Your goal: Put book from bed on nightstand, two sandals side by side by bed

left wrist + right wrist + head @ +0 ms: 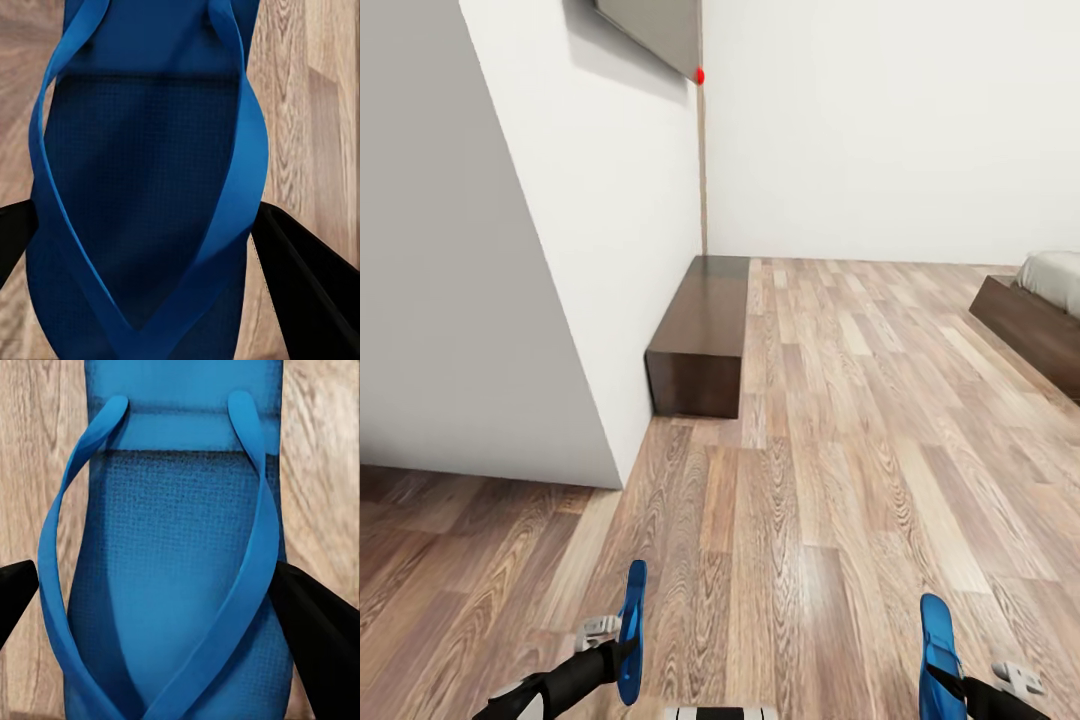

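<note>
Head view shows the robot rolling over the wood floor (840,420) with one blue sandal in each gripper. The left gripper (610,655) holds the left sandal (631,632), and the right gripper (960,685) holds the right sandal (938,650). The bed (1040,310) sits far off, ahead and to the right of both sandals, with just its corner in view. A low dark cabinet (700,340) stands against the white wall (580,250), well away from the bed.

In the left wrist view the black fingers (307,285) press on both edges of the left sandal (142,195), closed about as wide as the sole. In the right wrist view the fingers (315,637) squeeze the right sandal (180,570) the same way. Both grips look firm.

Each sandal is long and thin. In the head view each long side runs away from the robot, and each one stands up on its edge, not flat. The two lie in nearly the same line, well apart from each other.

The job now, I think, is to carry them to the bed (the book does not matter yet). To do it well, the robot should turn toward the bed and drive close. It should keep both grips tight so nothing slips. Then it should lay each sandal flat, straps up, on the floor just beside the bed. Both should point the same way and end up just beside each other.
</note>
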